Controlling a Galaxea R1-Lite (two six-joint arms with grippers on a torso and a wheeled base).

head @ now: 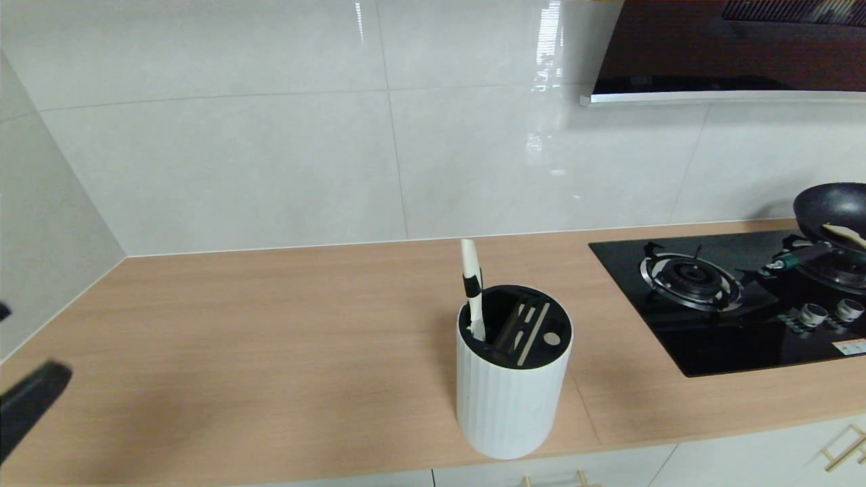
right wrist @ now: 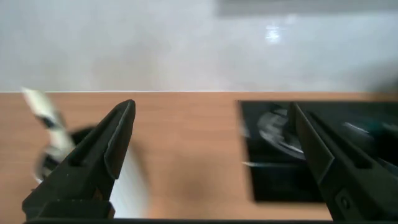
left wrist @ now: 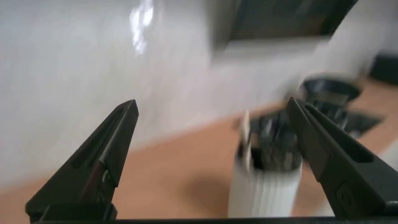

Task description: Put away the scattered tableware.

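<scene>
The left gripper has its fingers spread wide and holds nothing. The right gripper is the same, fingers far apart and empty. On the light wooden counter, near its front edge, stands a white ribbed cylindrical holder. A white utensil with a black band stands in its black slotted top. To the right lies a black gas hob carrying a black frying pan.

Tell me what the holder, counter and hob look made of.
Holder: white ribbed body, matte, likely plastic or ceramic; its black slotted insert looks plastic. Counter: light wood-grain surface, matte, laminate or wood; cannot tell which. Hob: black glossy top with reflections, looks like glass; the burner has a shiny ring, probably metal.
</scene>
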